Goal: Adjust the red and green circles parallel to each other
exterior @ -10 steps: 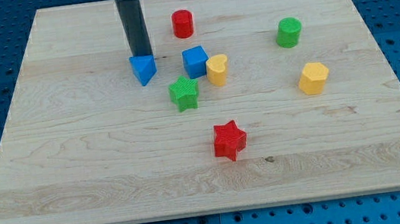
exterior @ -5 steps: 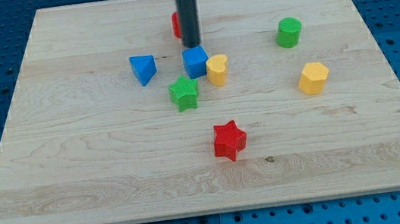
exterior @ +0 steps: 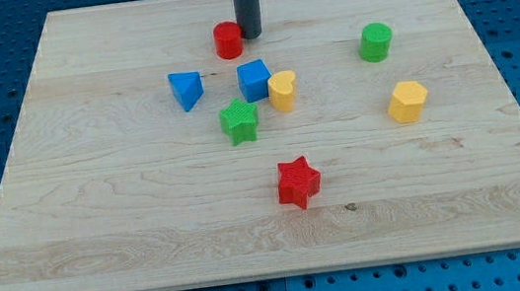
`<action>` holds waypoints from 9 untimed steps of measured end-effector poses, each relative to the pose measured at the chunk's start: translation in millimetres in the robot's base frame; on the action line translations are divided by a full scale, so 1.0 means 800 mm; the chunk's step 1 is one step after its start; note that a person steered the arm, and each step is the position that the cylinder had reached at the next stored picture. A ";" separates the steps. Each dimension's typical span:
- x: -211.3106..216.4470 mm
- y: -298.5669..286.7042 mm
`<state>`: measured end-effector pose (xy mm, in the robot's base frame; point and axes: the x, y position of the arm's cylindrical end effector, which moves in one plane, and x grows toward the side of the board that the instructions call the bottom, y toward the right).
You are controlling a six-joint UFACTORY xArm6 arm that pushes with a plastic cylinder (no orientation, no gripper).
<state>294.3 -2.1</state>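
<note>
The red circle (exterior: 227,40) lies near the view's top, left of centre. My tip (exterior: 250,35) stands right against its right side. The green circle (exterior: 376,42) lies far to the view's right, a little lower in the view than the red circle. The dark rod rises straight up from the tip and out of the view's top.
A blue triangle (exterior: 186,89), a blue cube (exterior: 254,80), a yellow heart (exterior: 282,91) and a green star (exterior: 239,120) cluster below the red circle. A yellow hexagon (exterior: 408,100) lies at the right, a red star (exterior: 297,182) lower centre. The wooden board (exterior: 98,205) ends at blue pegboard.
My tip moved from beside the blue triangle to the right and up, reaching the red circle's right side. The red circle slid a little left and down.
</note>
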 end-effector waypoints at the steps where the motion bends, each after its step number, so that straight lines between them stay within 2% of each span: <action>1: 0.002 -0.028; 2: 0.004 -0.046; 3: -0.016 0.015; 4: -0.041 0.132; 5: -0.024 0.263; 6: 0.046 0.325; 7: 0.085 0.324; 8: 0.085 0.293; 9: 0.080 0.220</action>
<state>357.9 173.8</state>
